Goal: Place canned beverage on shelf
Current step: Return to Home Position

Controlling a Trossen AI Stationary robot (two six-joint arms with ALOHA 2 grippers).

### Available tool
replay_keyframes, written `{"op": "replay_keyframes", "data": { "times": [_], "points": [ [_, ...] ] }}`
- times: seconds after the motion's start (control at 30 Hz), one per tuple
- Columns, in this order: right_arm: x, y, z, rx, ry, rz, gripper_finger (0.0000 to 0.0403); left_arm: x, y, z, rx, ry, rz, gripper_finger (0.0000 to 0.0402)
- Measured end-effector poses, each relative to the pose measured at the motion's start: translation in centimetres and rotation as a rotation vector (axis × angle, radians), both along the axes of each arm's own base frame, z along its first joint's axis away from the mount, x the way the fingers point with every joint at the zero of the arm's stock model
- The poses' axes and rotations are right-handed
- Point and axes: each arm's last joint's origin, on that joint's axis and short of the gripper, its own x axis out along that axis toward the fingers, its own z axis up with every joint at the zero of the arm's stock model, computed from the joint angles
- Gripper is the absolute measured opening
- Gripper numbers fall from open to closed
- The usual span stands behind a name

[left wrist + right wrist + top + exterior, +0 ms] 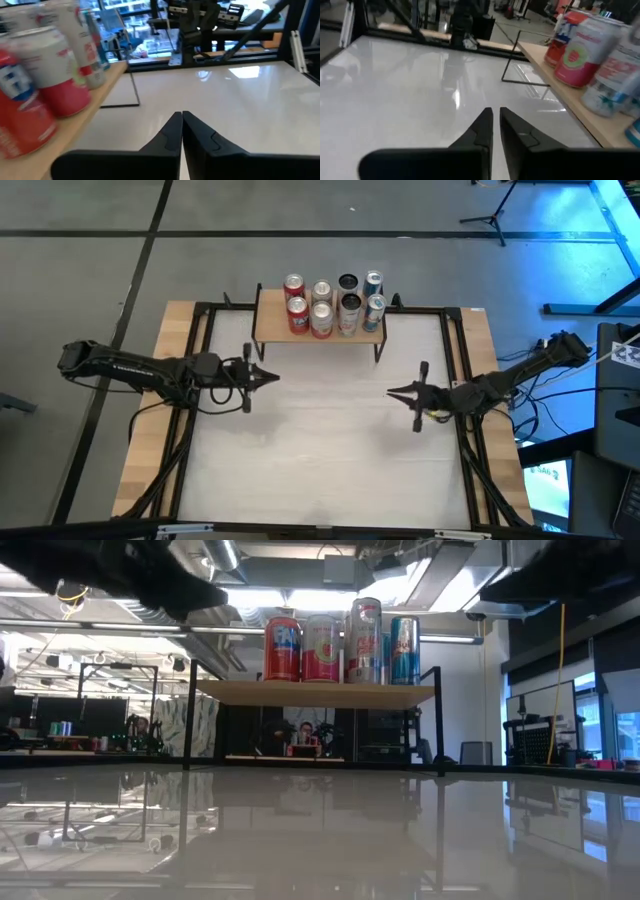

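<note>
The shelf [270,330], a light-wood board on thin black legs, stands at the middle of the table's far edge. Several canned beverages [335,305] stand upright on it in two rows: red, white-and-pink, dark and blue ones [340,640]. My left gripper [272,377] hovers over the white tabletop, near and left of the shelf, shut on nothing [181,116]. My right gripper [393,392] hovers near and right of the shelf, its fingers together and nothing between them [496,111]. Both point toward the table's middle, facing each other.
Bare white tabletop [330,450] lies between and in front of the grippers. Black frame rails [200,380] and wooden borders [155,410] run along the table's sides. Beyond the far edge, under the shelf, a person [305,735] sits in the room.
</note>
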Motion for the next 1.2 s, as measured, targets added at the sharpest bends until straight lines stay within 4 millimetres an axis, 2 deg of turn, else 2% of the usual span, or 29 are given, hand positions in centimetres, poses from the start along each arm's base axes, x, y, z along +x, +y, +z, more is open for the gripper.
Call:
{"op": "replay_keyframes", "data": {
  "times": [0.2,0.4,0.5,0.7,1.2],
  "points": [
    [-2.5,-1.6,-1.8,0.056,-0.056,0.064,0.0003,-2.3,0.8,-1.4,0.014,-0.054,0.03,0.0004],
    [-4.0,-3.4,-3.3,0.106,-0.119,0.085,0.0004,-3.5,1.2,-2.4,0.007,-0.089,-0.002,0.0005],
    [-4.2,-4.1,-4.0,0.124,-0.13,0.116,0.0001,-3.7,1.3,-2.7,0.001,-0.087,-0.037,0.0005],
    [-4.3,-5.7,-4.4,0.148,-0.125,0.021,0.0002,-3.8,1.7,-3.5,-0.013,-0.066,-0.019,0.0005],
    [-4.3,-7.0,-6.3,0.18,-0.108,-0.038,0.0003,-6.3,1.8,-7.2,-0.13,-0.103,0.017,0.0005]
  ]
}}
